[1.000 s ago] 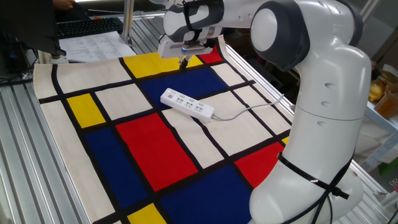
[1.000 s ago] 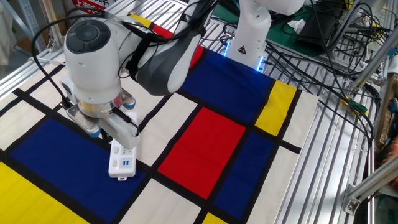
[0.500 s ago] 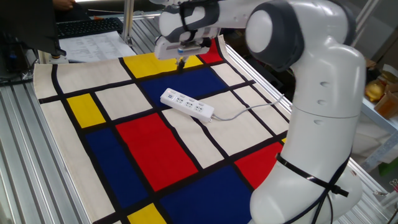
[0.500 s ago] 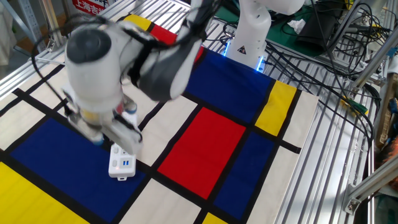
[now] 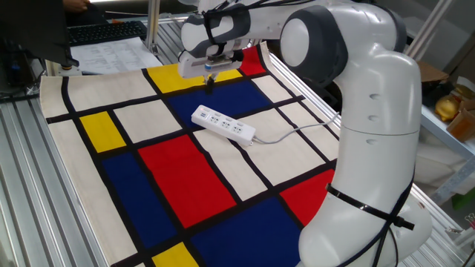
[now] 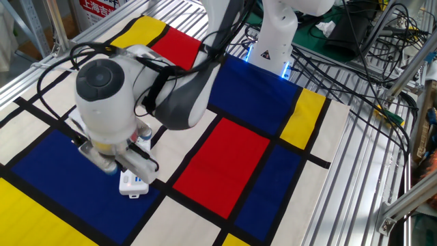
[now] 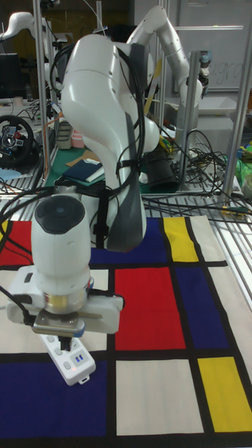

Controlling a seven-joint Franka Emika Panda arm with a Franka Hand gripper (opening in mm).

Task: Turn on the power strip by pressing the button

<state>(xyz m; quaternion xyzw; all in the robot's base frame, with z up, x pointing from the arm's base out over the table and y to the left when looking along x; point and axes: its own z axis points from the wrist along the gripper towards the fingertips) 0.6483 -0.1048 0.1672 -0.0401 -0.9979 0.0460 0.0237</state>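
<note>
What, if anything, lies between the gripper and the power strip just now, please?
Nothing: in one fixed view, only bare blue cloth shows between the gripper and the power strip. The gripper hangs above the cloth, apart from the strip.

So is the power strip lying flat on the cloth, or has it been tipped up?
Lying flat. The power strip rests sockets-up on the patterned cloth, its cord trailing away; the gripper hovers above, not touching it.

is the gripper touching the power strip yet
No, in one fixed view the gripper hangs above the cloth, clearly apart from the power strip.
</note>
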